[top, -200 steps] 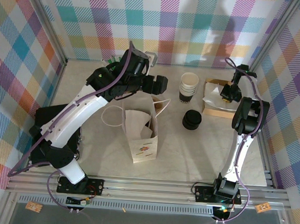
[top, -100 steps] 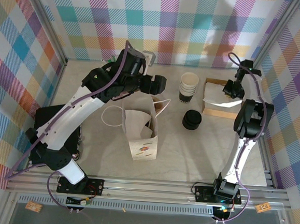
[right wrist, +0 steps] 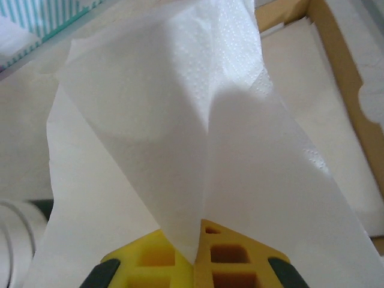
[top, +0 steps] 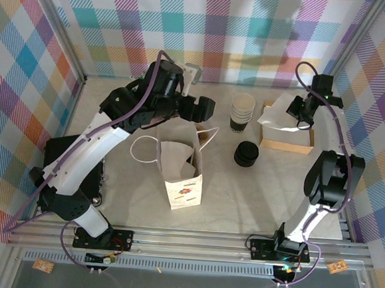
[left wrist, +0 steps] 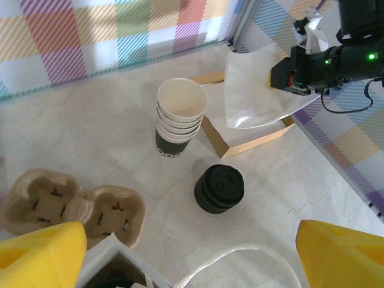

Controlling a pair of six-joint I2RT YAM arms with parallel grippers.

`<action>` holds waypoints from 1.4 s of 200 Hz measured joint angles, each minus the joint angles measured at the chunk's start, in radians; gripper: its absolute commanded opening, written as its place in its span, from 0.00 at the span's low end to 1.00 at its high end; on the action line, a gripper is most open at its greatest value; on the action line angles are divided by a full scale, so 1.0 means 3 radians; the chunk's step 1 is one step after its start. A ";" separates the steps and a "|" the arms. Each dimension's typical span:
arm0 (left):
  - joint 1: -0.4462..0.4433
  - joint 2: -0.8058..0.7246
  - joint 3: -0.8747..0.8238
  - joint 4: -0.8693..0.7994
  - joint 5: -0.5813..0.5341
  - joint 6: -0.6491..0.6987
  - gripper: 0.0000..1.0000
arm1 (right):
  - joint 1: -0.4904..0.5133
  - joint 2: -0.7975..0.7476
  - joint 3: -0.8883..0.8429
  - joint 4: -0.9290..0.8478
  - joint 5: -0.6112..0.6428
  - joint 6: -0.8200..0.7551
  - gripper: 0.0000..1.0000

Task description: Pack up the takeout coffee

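The takeout coffee stands upright on the table, with its black lid on, so its long axis is vertical. It is to the right of the paper bag, to the left of the cardboard box, and just on the near side of the stack of lidless cups. It is not yet in the bag.

The left gripper hangs over the far end of the bag with its jaws wide apart and nothing between them. From it the coffee lies to the right and a little nearer. In the left wrist view the cup sits ahead, about midway between the two yellow fingertips.

The right gripper is closed on a white napkin above the box, and the coffee lies to its left and nearer. The right gripper is nearer to the cup than the left. As I judge it, the free left one is better placed to take it from the side.
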 measured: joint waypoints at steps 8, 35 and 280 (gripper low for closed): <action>-0.0075 0.0062 0.0134 -0.0032 -0.0038 0.0089 0.90 | 0.0045 -0.0122 -0.0109 0.0042 -0.0027 0.0046 0.00; -0.0294 0.0273 0.0528 -0.0089 -0.0080 0.0333 0.89 | 0.0296 -0.0656 -0.0448 0.0165 -0.0107 0.0187 0.00; -0.1122 0.0238 -0.0172 -0.0326 -0.0552 0.1322 0.27 | 0.1409 -0.2803 -0.0680 -0.0103 -0.0572 0.1527 0.00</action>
